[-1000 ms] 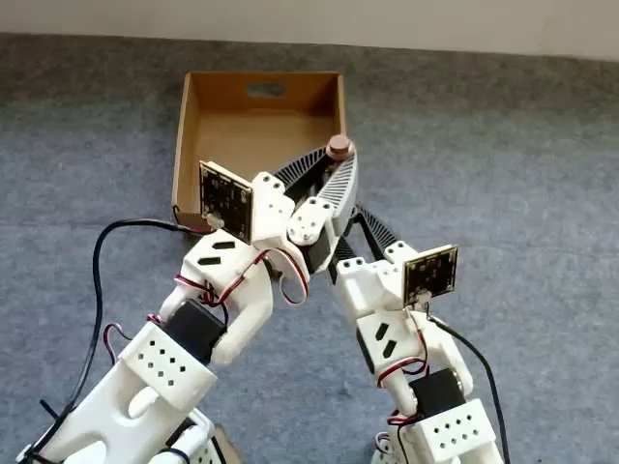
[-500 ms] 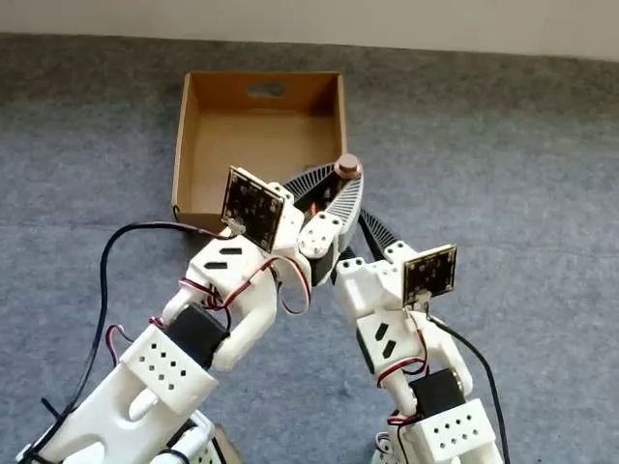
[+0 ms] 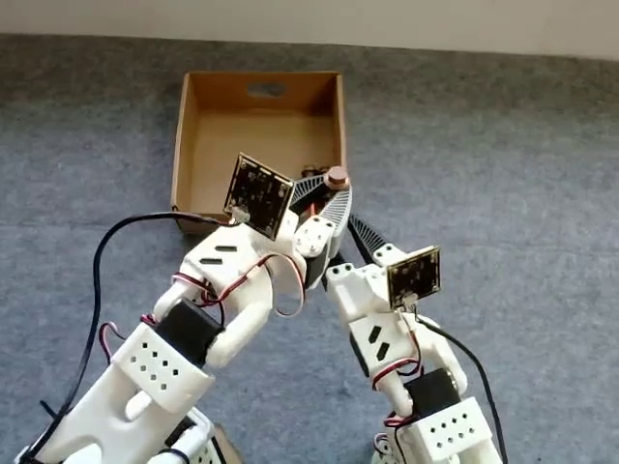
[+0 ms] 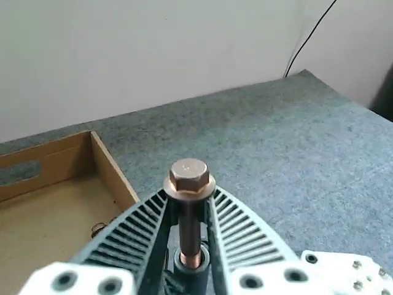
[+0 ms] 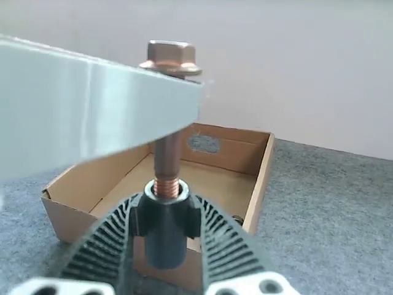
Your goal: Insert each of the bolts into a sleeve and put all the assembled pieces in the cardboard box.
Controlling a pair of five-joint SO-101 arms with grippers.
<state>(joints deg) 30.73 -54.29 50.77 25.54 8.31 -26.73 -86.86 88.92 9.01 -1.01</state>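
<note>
Since the earlier frames the copper-coloured hex-head flange bolt (image 3: 337, 178) has been drawn back along the right wall of the open brown cardboard box (image 3: 184, 135), toward that box's near right corner, and both wrists have shifted with it.

Left jaws: closed on the bolt's smooth shank just under the flange, one ribbed finger on each side.

Right jaws: closed round the dark grey cylindrical sleeve (image 5: 164, 227), gripping its upper part.

Orientation: the bolt stands upright with its long axis vertical, hex head uppermost and threaded end down. The sleeve stands upright directly beneath it on the same axis. The threads meet the sleeve's mouth, and how deep they sit cannot be told.

Position: bolt and sleeve are held off the grey carpeted surface (image 3: 503, 145), just beside the box's near right corner. In the right wrist view the box lies behind the sleeve.

Markings: no legible writing made out on the bolt head
</note>
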